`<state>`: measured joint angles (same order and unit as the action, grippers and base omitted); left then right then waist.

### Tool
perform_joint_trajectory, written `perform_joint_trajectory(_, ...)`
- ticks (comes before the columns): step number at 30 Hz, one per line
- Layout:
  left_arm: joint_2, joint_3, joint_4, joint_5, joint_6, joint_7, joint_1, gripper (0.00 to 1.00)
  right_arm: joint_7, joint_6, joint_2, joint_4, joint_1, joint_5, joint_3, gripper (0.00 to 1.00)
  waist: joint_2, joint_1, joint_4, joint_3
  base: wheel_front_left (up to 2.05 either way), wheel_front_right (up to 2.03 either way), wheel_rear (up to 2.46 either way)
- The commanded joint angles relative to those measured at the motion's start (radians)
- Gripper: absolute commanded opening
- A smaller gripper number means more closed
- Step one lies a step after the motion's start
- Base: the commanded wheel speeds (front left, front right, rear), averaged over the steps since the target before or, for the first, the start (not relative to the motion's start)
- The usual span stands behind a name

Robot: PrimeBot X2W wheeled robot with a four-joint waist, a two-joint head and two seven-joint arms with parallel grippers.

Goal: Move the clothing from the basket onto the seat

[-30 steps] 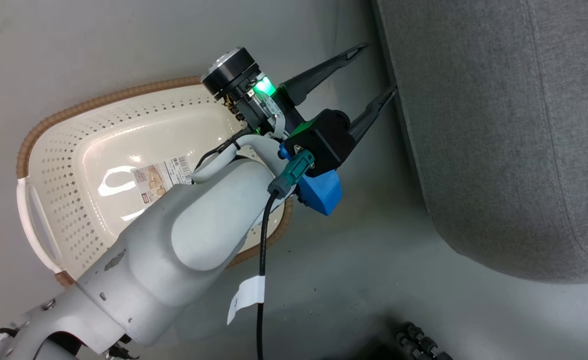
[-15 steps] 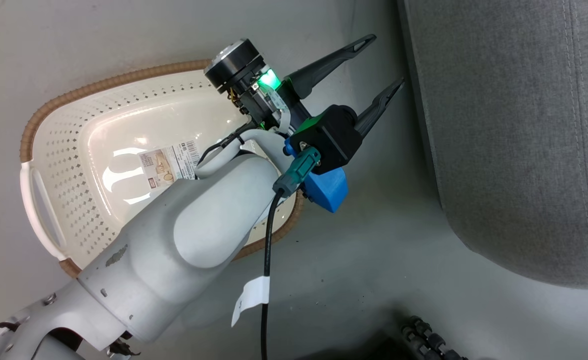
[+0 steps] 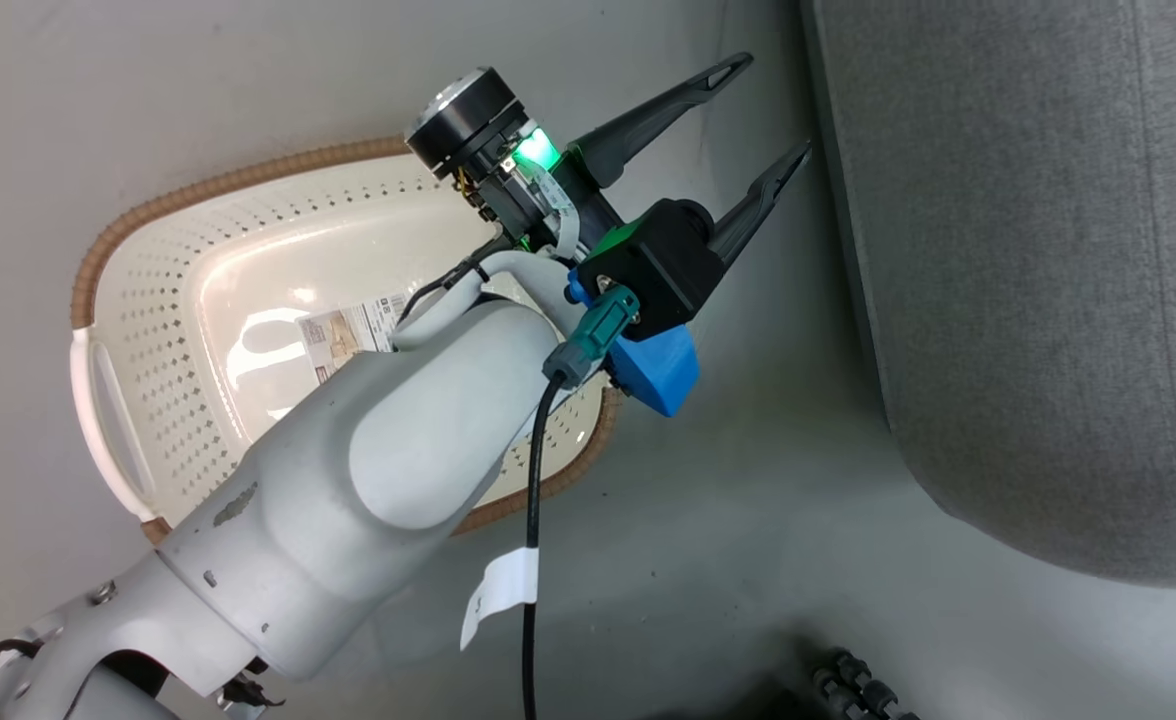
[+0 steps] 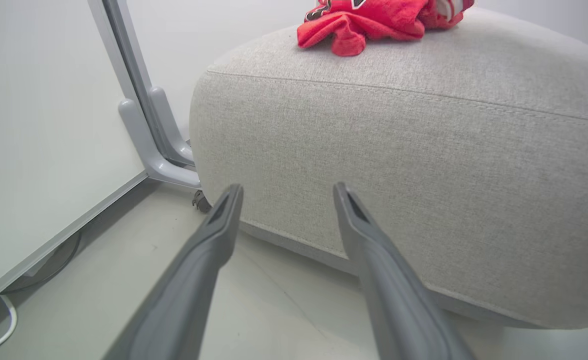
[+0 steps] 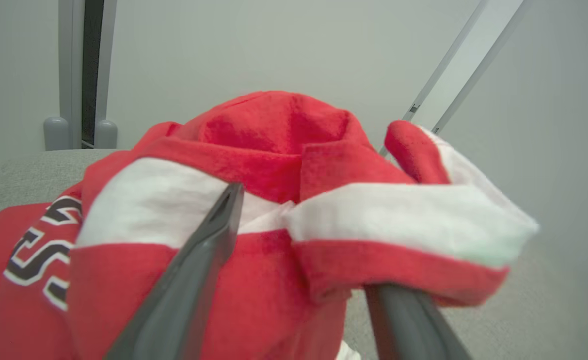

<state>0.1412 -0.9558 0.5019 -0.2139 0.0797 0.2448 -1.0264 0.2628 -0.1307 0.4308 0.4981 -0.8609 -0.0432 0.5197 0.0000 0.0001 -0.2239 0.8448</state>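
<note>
The basket (image 3: 218,185) stands on the floor at the left with only a paper label on its bottom. My left gripper (image 3: 773,106) hovers open past the basket's right end, its fingers pointing at the side of the grey seat (image 3: 1028,250). The left wrist view has the same open left gripper (image 4: 286,187) low before the seat's (image 4: 399,175) side, with red clothing (image 4: 369,22) lying on top. My right gripper (image 5: 304,240) is open over the seat (image 5: 19,175). Red-and-white clothing (image 5: 274,150) sits heaped between and over its fingers, hiding the right fingertip.
A white panel on a grey metal foot (image 4: 144,125) stands close behind the seat's corner. A black cable (image 3: 531,560) hangs from my left wrist. A black ribbed part (image 3: 863,690) shows at the floor's lower edge. Bare floor lies between basket and seat.
The head picture has shifted a little to the right. My left gripper has stayed open beside the seat's edge, a touch higher in the picture.
</note>
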Motion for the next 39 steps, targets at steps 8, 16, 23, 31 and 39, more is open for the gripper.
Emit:
perform_joint_trajectory(8,-0.018,0.015,0.018,-0.031,-0.014,0.02,0.049,1.0,0.003,0.0,-0.06,-0.081,0.185,-0.041,-0.001,1.0,0.0,-0.0001,-0.008,-0.134,0.0,0.0,0.0)
perform_joint_trajectory(16,-0.007,0.095,-0.038,-0.059,-0.043,0.021,0.143,1.0,0.003,0.0,-0.13,-0.168,0.351,-0.041,-0.013,1.0,0.0,-0.0001,-0.003,-0.285,0.0,0.0,0.0)
perform_joint_trajectory(23,0.005,0.225,-0.115,-0.06,-0.079,0.021,0.256,1.0,0.003,0.0,-0.169,-0.23,0.412,-0.039,-0.095,1.0,0.0,-0.0001,0.044,-0.39,0.0,0.0,0.0)
perform_joint_trajectory(31,-0.004,0.387,-0.189,-0.027,-0.101,0.021,0.381,1.0,0.003,0.0,-0.197,-0.27,0.445,-0.043,-0.242,1.0,0.0,-0.0001,0.125,-0.483,0.0,0.0,0.0)
perform_joint_trajectory(39,-0.016,0.548,-0.227,0.002,-0.097,0.021,0.502,1.0,0.003,0.0,-0.231,-0.276,0.457,-0.045,-0.365,1.0,0.0,-0.0001,0.203,-0.562,0.0,0.0,0.0)
